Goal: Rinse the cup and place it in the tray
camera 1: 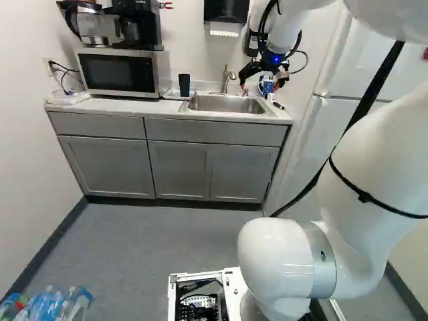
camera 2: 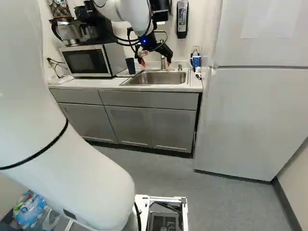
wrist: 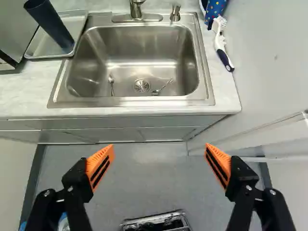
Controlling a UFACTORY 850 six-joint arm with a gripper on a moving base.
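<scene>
Pincer is open, orange pads wide apart, nothing btwn them; it hangs at the front edge of the surface, nr the sink. Cup, dark & tall, stands upright on the tray, btwn sink & microwave. Can't tell if it's wet inside, so rinse status unknown: either job's done or pick-up is next.

If pick-up's next: cup prob. light, thin-walled plastic, fairly stiff but w/ some give. Looks smooth, so slippery once wet. No handle seen, so best hold is round the body, approx. mid-height, pads on opposite sides, squeeze gentle; too hard & it may buckle. Clear of the rim, pls, so water from the faucet gets in. Narrow & tall = tips easily if one finger nudges it first. Filled, it'll be heavier & could slide down btwn pads, so tip out over the sink before the tray. Mind the spoons in the basin.
</scene>
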